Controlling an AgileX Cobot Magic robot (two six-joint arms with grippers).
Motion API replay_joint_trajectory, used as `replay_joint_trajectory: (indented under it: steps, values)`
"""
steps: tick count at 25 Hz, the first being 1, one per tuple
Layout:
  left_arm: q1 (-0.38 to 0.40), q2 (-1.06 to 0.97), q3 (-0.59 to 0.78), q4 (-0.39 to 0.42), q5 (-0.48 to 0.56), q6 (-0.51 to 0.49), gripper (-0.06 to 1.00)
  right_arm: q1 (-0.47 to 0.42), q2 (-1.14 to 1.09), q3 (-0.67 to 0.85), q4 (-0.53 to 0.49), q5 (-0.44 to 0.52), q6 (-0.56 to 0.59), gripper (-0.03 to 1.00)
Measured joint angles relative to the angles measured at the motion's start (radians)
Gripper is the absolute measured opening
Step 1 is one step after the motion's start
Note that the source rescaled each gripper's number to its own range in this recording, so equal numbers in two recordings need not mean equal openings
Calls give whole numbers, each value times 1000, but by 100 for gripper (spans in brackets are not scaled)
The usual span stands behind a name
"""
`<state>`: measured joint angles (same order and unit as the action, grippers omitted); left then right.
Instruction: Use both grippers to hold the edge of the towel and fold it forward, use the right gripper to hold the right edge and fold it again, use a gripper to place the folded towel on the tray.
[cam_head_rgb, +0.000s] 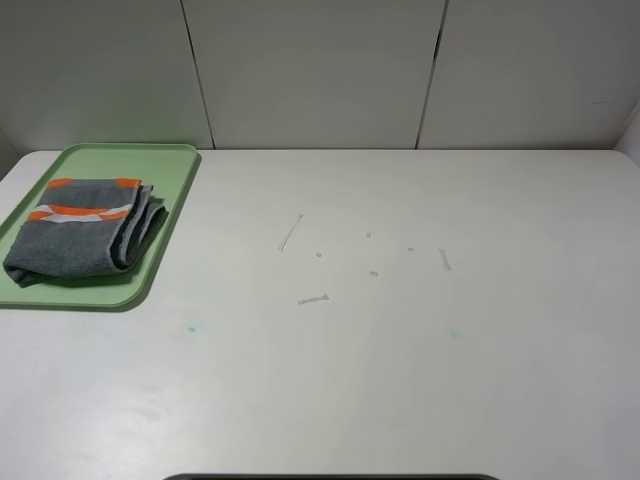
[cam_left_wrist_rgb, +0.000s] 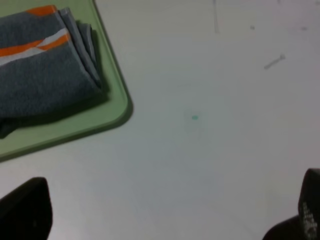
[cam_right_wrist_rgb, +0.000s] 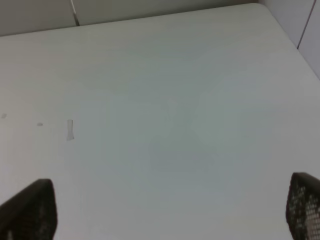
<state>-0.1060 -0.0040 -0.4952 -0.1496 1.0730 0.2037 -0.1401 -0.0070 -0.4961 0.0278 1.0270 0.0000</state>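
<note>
The dark grey towel (cam_head_rgb: 82, 237) lies folded in several layers on the pale green tray (cam_head_rgb: 168, 172) at the table's far left, orange patches and white stripe on top. The left wrist view shows the same folded towel (cam_left_wrist_rgb: 45, 75) on the tray (cam_left_wrist_rgb: 107, 112). My left gripper (cam_left_wrist_rgb: 170, 220) hovers over bare table near the tray's corner, fingertips (cam_left_wrist_rgb: 27, 210) wide apart and nothing between them. My right gripper (cam_right_wrist_rgb: 170, 215) is also open over empty table, one black fingertip (cam_right_wrist_rgb: 305, 207) at each side. Neither arm shows in the high view.
The white table (cam_head_rgb: 400, 350) carries a few small scuff marks (cam_head_rgb: 290, 233) near its middle and two faint green dots (cam_head_rgb: 191, 327). Grey wall panels (cam_head_rgb: 310, 70) stand behind it. A dark edge (cam_head_rgb: 330, 477) runs along the near side.
</note>
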Motion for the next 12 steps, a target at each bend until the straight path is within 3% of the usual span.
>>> replay_joint_trajectory:
  steps: [12]
  values:
    - [0, 0, 0, -2, 0, -1, 100, 0, 0, 0, 1, 0, 0, 100]
